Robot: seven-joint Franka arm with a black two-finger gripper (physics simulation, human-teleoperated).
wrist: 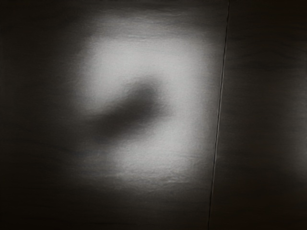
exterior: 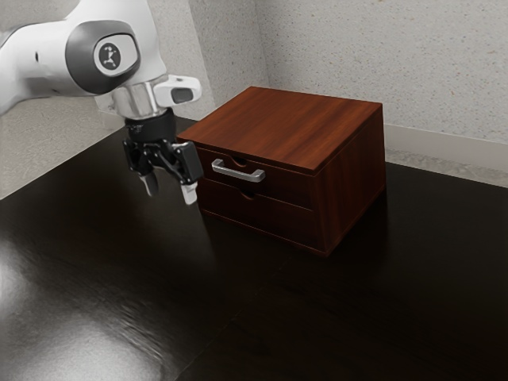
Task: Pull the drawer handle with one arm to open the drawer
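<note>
**Claw open beside cabinet corner, handle not gripped**

Nearest you, the dark glossy desk runs across the whole foreground. In the wrist view it carries a bright glare patch w/ a soft dark shadow in it, and a thin seam runs alongside.

Next, your claw hangs from the white arm above the desk. Its fingers point down, spread apart, w/ nothing between them. It sits just beside the cabinet's front corner at the exterior view's left. You can't tell whether the nearer finger grazes the wood.

Just past it is the silver handle, on the upper drawer of the red-brown wooden cabinet. Its long axis lies level, parallel to the drawer front, and the bar stands out toward the exterior view's lower left. The claw is off the handle's end, not touching it. Nothing stands between the two.

The drawer front looks flush w/ the lower drawer beneath it, i.e. shut. The cabinet stands square on the desk, approx mid-view.

Farthest, a pale speckled wall runs behind the desk.
</note>
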